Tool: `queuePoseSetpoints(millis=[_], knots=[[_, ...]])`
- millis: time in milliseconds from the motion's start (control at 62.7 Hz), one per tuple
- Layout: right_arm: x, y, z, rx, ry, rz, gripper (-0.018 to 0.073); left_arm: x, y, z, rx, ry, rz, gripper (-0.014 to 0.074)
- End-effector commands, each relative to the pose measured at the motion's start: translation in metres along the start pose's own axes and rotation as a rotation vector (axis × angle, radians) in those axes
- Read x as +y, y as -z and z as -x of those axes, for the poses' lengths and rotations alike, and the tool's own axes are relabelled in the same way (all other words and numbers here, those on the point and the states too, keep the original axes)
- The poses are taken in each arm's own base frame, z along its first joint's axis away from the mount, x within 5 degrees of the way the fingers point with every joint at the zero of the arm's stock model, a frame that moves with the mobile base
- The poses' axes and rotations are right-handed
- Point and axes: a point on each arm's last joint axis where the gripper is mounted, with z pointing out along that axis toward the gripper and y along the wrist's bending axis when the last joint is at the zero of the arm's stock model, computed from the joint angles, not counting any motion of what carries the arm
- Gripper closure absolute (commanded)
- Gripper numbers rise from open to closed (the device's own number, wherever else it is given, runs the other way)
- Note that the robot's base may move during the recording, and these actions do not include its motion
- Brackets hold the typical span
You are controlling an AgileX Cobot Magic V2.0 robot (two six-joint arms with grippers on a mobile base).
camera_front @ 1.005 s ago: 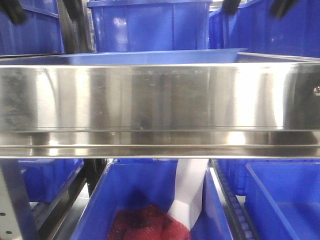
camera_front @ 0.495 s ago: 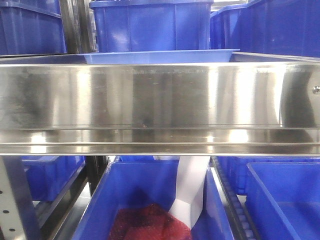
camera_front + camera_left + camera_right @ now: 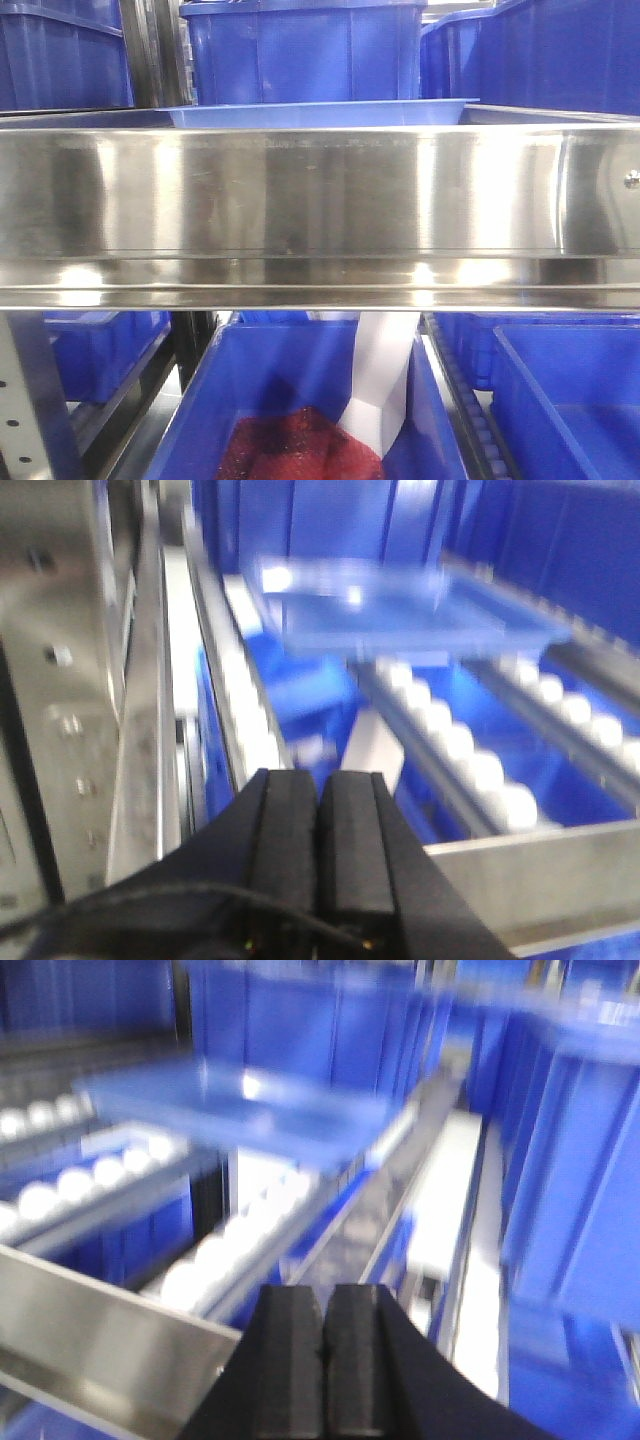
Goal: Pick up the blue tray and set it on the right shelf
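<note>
The blue tray lay on the right shelf, just behind the wide brushed-steel front rail, so that from the front view only its pale flared rim and a strip of its inside showed above the rail's top edge. Behind it stood a dark blue storage bin, with more bins of the same colour to either side. Below the rail, another blue bin held a red mesh bundle and a white folded piece. In the left wrist view the tray sat on rows of white rollers, free of any grip, well ahead of the left pincer, whose two black pads were pressed together with nothing between them. The picture was blurred, so finer detail of the tray could not be made out. In the right wrist view the tray appeared up and to the left, resting over the roller tracks, and the right pincer was likewise drawn fully together and empty. A steel rail crossed the lower left of that view, in front of the rollers.
</note>
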Motion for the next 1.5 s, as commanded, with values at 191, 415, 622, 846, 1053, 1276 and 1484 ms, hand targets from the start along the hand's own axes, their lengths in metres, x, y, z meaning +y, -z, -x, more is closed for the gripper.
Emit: queuePoseSetpoints(millis=[191,415,622,846,1053,1276,1484], knots=[[0.0,0.004,0.013,-0.187,0.02,-0.003,0.0504,-0.003,0.007,0.018,-0.158,-0.016,-0.024,0.0645],[0.0,0.004,0.013,-0.187,0.02,-0.003,0.0504,-0.003,0.007,0.018,-0.158,-0.016,-0.024,0.0645],[0.0,0.004,0.013,-0.187,0.02,-0.003,0.0504,-0.001,0.009,0.016,-0.159,-0.015,-0.011,0.0645],[0.0,0.004,0.013,-0.187,0.02,-0.003,0.0504,0.017,0.025,-0.031,-0.215,-0.003,0.168,0.0645],[0.0,0.004,0.013,-0.187,0.02,-0.003,0.0504,0.029,0.029,-0.09,-0.28,0.003,0.286,0.0645],[0.0,0.004,0.012,-0.182,0.02,-0.003,0.0504,0.035,0.022,-0.119,-0.288,-0.002,0.307,0.0645],[0.0,0.004,0.012,-0.182,0.02,-0.003,0.0504,0.036,0.021,-0.121,-0.275,0.0,0.309,0.0645]])
